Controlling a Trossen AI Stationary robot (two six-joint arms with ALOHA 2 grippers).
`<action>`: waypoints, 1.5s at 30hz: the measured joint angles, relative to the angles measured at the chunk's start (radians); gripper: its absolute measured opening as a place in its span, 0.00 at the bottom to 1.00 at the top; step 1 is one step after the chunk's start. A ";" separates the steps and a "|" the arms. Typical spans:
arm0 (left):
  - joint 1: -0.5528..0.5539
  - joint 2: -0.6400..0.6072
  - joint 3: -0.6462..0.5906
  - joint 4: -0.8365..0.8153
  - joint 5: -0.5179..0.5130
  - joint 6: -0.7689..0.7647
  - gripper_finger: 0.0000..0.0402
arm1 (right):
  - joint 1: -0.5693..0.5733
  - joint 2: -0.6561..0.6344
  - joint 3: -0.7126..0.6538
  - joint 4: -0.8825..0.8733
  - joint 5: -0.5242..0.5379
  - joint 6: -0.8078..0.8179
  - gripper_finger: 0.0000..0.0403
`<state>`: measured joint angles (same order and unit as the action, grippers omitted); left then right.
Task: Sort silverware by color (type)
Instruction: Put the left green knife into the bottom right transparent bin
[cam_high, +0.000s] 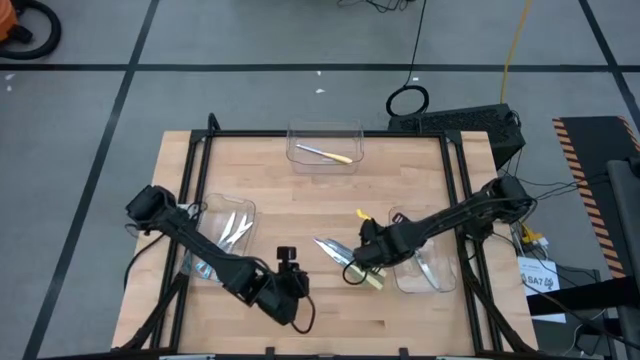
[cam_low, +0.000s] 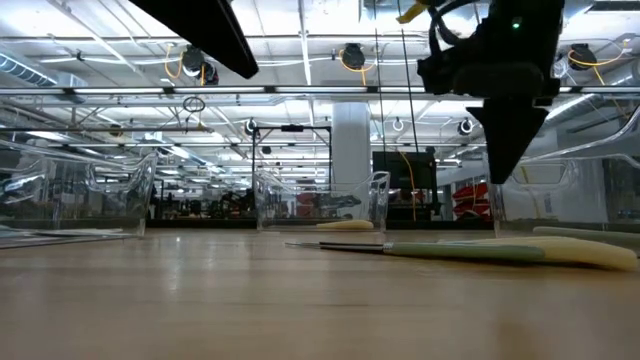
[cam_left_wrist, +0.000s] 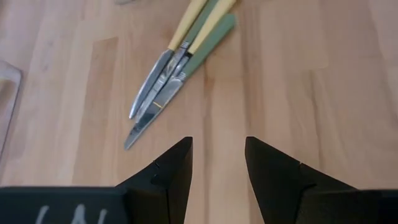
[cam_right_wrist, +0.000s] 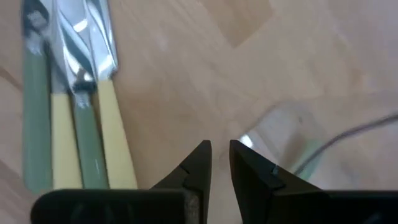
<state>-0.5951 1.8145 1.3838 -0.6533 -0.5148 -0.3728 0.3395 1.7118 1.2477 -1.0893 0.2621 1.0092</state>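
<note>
So, starting on the left: a clear bin (cam_high: 222, 232) sits at the left side of the tabletop (cam_high: 300, 200) with a few silver-headed utensils (cam_high: 236, 229) lying in it. The left tool (cam_high: 290, 262) hangs low near the front edge, empty, its fingers (cam_left_wrist: 171, 171) spread moderately and pointing at the loose pile in the middle. That pile of knives (cam_high: 345, 257) lies flat on the wood, yellow and green handles side by side, blades bunched together and touching. At the back centre, another clear bin (cam_high: 324, 146) holds one yellow-handled utensil (cam_high: 325, 153). The right tool (cam_high: 368, 250) hovers right over the handle end of the pile, fingers (cam_right_wrist: 252, 171) narrowed to a slim gap with nothing between them. Just beside it there's a third clear bin (cam_high: 428, 262) at the right side under the right arm.
</note>
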 joint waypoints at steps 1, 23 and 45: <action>-0.007 0.000 0.000 0.000 0.000 -0.006 0.39 | 0.006 0.000 -0.004 -0.005 -0.007 0.005 0.13; -0.048 0.000 0.000 0.037 -0.001 -0.054 0.39 | 0.143 0.000 -0.046 0.085 -0.109 0.166 0.13; -0.040 0.000 0.000 0.066 -0.008 -0.041 0.39 | 0.214 0.017 -0.045 0.320 0.040 0.168 0.13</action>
<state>-0.6353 1.8141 1.3838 -0.5877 -0.5224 -0.4138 0.5537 1.7288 1.2030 -0.7692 0.3022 1.1774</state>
